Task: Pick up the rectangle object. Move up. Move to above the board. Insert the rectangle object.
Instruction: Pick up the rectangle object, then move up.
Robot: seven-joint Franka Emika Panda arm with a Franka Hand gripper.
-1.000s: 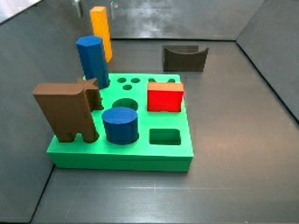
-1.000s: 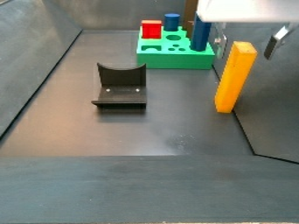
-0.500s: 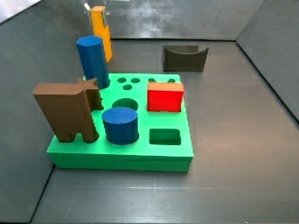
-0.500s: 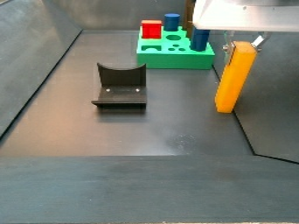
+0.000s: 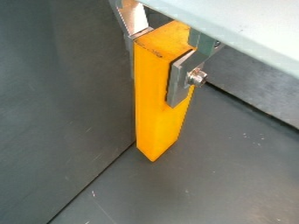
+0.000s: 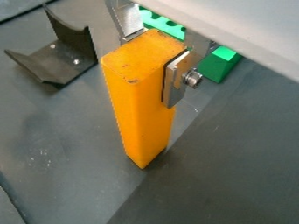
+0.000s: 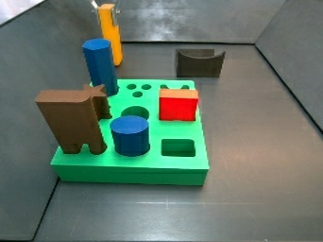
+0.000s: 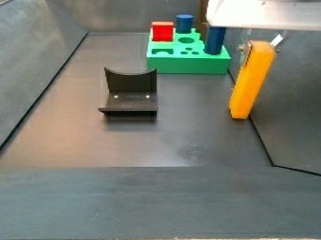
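Note:
The rectangle object (image 8: pixel 251 80), a tall orange-yellow block, stands upright on the dark floor near a side wall, apart from the green board (image 8: pixel 189 64). It shows in both wrist views (image 5: pixel 158 105) (image 6: pixel 140 114) and at the back of a side view (image 7: pixel 111 33). My gripper (image 5: pixel 158 57) sits over the block's top, one silver finger pressed on each of two opposite faces, also seen in a wrist view (image 6: pixel 149 57) and a side view (image 8: pixel 261 45). The board (image 7: pixel 139 161) has several shaped holes.
On the board stand a brown notched block (image 7: pixel 70 118), two blue pegs (image 7: pixel 100 64) (image 7: pixel 128 135) and a red cube (image 7: pixel 178 104). A dark grey arch-shaped block (image 8: pixel 128 91) lies on the floor between the board and the near edge. Grey walls enclose the floor.
My gripper already had its open fingers around the block's top. In the last half second they closed on it; the block stands in the same spot.

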